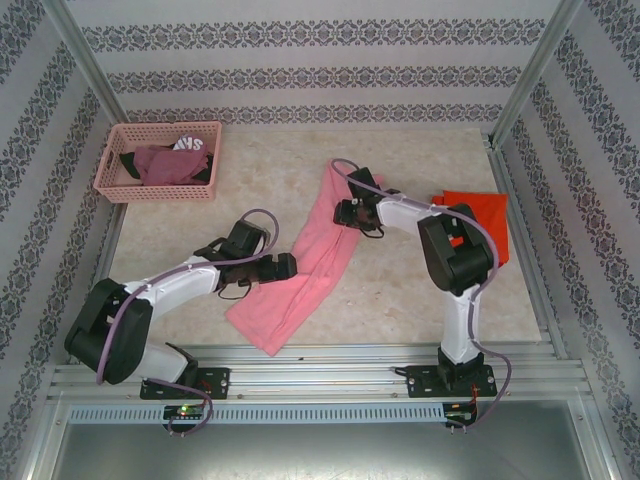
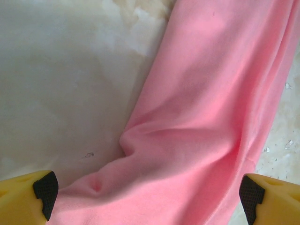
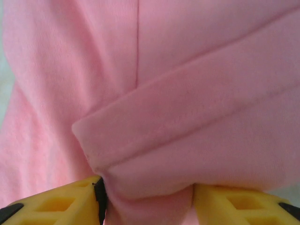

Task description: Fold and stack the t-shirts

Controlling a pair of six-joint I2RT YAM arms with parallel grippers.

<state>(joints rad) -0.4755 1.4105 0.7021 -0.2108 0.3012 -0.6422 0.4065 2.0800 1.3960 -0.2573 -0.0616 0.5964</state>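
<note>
Light salmon-pink soft cotton t-shirt (image 1: pixel 290 305): limp, light band across table (image 1: pixel 400 300) centre, 1 to 7 o'clock. Right gripper (image 3: pixel 146 197) half open around bunched upper fold; left gripper (image 2: pixel 146 194) spread wide above lower part. Bright orange-red t-shirt (image 1: pixel 478 215) at 3 o'clock. Likely sags; grip at hems.

1. The top external camera is fixed high above the near edge of the desk (image 1: pixel 400 300) and looks down on its whole surface from far.
2. The left wrist camera looks down past the left pincer (image 2: pixel 147 194), near the desk.
3. The right wrist camera looks past the right pincer (image 3: pixel 147 197), very near the pink t-shirt (image 3: pixel 187 70).
4. All three views share the pink t-shirt.
</note>
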